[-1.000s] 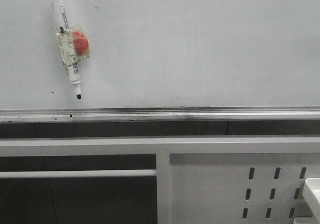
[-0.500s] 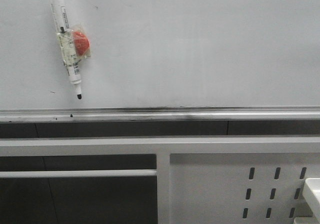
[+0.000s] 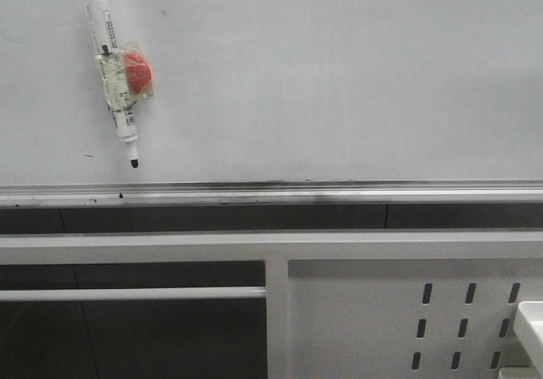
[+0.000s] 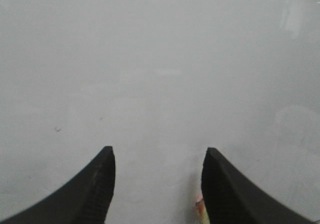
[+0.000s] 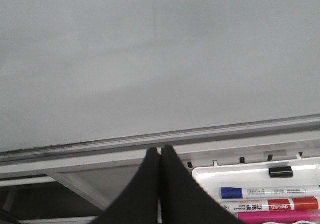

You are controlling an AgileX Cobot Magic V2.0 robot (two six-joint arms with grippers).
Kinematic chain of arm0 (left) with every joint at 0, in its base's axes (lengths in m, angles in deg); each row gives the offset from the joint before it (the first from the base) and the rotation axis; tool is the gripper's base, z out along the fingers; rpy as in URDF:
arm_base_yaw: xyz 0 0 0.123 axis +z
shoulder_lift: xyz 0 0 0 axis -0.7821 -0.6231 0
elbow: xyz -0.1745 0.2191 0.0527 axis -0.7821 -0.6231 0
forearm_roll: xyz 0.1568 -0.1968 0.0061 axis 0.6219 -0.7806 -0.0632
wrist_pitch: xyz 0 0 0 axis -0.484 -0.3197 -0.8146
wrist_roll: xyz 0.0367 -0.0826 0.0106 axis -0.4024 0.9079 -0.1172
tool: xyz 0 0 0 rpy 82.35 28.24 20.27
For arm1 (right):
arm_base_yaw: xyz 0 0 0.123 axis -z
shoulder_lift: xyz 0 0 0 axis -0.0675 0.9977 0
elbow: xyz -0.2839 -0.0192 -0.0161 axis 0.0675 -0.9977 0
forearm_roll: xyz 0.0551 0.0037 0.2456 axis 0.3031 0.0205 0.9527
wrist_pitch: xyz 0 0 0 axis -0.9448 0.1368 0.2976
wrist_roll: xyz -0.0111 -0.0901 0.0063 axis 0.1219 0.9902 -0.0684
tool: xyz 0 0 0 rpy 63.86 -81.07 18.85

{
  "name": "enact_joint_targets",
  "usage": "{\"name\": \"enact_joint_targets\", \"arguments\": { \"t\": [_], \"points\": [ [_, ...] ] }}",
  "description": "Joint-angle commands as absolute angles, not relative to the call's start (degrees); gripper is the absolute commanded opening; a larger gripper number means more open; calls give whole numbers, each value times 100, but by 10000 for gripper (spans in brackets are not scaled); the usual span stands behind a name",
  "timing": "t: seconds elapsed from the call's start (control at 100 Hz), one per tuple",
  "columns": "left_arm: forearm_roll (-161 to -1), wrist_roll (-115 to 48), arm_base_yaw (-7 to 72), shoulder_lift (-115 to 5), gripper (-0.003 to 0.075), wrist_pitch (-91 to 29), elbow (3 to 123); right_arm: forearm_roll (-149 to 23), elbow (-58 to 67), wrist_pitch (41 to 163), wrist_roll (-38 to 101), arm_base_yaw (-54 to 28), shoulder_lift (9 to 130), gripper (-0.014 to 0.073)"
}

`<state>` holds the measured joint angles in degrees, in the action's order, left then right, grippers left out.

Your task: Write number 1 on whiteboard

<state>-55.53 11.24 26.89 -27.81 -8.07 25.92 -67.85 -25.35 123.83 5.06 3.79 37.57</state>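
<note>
Blank whiteboard (image 3: 339, 82), no number 1 drawn yet. Black marker (image 3: 112, 69) stuck to the board with tape and a red magnet (image 3: 136, 69), tip down, just above the silver ledge (image 3: 271, 194). Left jaws (image 4: 157, 184) wide apart, empty, facing the board with a hint of the magnet just beside the right finger. Right jaws (image 5: 161, 184) pressed together, empty, above a tray of markers (image 5: 270, 204). Likely step: reaching for the marker; next move calls for closing the left jaws around its barrel.
</note>
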Motion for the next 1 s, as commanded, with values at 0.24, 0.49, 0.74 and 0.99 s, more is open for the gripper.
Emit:
{"name": "enact_joint_targets", "arguments": {
  "t": [0.24, 0.49, 0.74, 0.99],
  "points": [
    [-5629, 1262, 2610, -3279, 339, -487, 2476, -6632, -2349, 11597, 1087, -448, 3833, -69],
    [-5619, 1491, 1709, -3673, 338, 172, 1813, -6632, -2349, 11430, 1231, -1273, 3844, -69],
    [-5630, 1491, 1228, -5039, 338, 1615, 1608, -6620, -2349, 11197, 1231, -1548, 3844, -69],
    [-6053, 1491, 1228, -6930, 338, 3917, 1608, -6620, -2349, 11197, 1231, -1546, 3844, -69]
  ]
}}
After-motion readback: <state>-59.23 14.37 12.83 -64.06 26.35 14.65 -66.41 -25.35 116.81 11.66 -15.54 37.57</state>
